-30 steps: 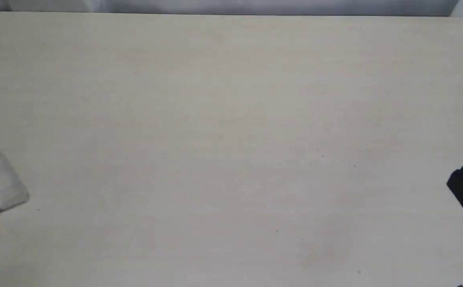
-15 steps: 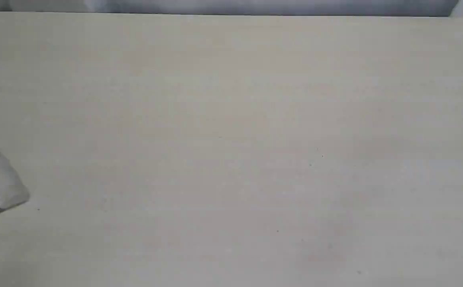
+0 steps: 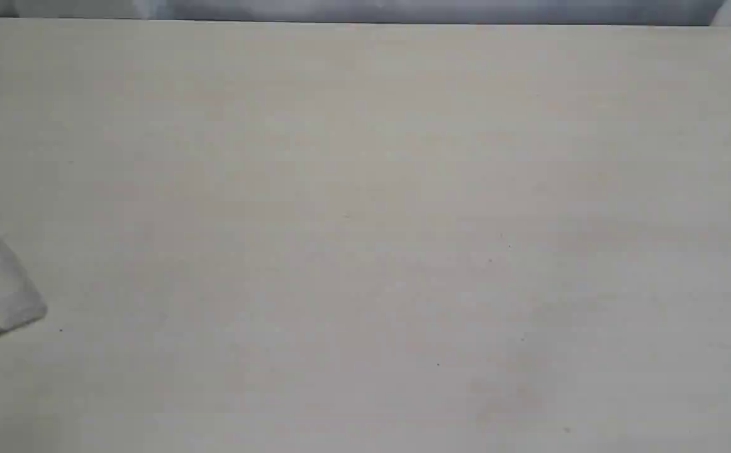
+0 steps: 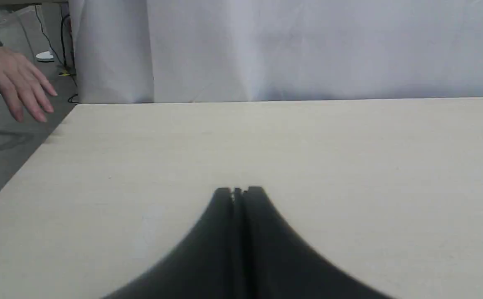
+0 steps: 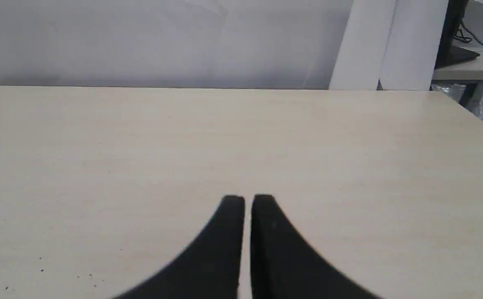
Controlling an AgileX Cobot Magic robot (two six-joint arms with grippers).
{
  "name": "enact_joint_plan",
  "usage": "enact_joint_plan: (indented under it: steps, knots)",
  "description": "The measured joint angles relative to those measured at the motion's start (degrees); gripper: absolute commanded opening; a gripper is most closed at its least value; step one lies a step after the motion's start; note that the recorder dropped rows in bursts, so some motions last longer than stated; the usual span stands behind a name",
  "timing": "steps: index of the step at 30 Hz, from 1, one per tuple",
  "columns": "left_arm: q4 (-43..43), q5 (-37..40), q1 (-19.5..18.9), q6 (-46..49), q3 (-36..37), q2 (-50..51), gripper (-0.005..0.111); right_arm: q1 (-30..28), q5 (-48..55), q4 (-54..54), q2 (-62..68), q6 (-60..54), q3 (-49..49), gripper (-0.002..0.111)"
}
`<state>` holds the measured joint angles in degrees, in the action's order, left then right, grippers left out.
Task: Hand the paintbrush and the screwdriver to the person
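Exterior view shows only one of the task's things: a wide flat paintbrush point(image 3: 2, 290) with pale whitish bristles and a shiny silver metal ferrule. It lies flat on the pale wooden table point(image 3: 365, 189) at the far left edge of that view. The bristles point toward the middle of the table, and the handle is cut off by the frame. The ferrule carries pale lettering on a dark ground too small to read. The screwdriver appears in no view, so its place cannot be told.

Neither arm shows in the exterior view. In the left wrist view the black left gripper point(image 4: 238, 191) hovers over bare table with its jaws pressed together on nothing. In the right wrist view the black right gripper point(image 5: 247, 199) also holds nothing, its jaws closed to a thin slit.

The person's bare, light-skinned hand point(image 4: 11, 81) hangs past the table's corner in the left wrist view, fingers down and palm not yet offered.

The step in hand is probably fetching the brush, and the left arm seems the nearer one. To do it well, that arm should open its jaws wide and come down across the flat faces at the ferrule or handle. It should avoid the soft bristles, which would splay and slip. The brush should then be offered handle first, and released only once the palm is under it.
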<state>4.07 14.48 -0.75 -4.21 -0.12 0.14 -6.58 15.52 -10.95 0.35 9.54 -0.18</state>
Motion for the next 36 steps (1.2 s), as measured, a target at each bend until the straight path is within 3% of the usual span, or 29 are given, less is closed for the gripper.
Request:
enact_joint_plan:
  steps: [21,29,36]
  knots:
    - [0.0,0.0,0.0,0.0,0.0,0.0,0.0,0.0,0.1,0.0,0.0,0.0,0.0,0.004]
    - [0.0,0.0,0.0,0.0,0.0,0.0,0.0,0.0,0.3,7.4,0.0,-9.5,0.0,0.004]
    - [0.0,0.0,0.0,0.0,0.0,0.0,0.0,0.0,0.3,8.6,0.0,-11.0,0.0,0.004]
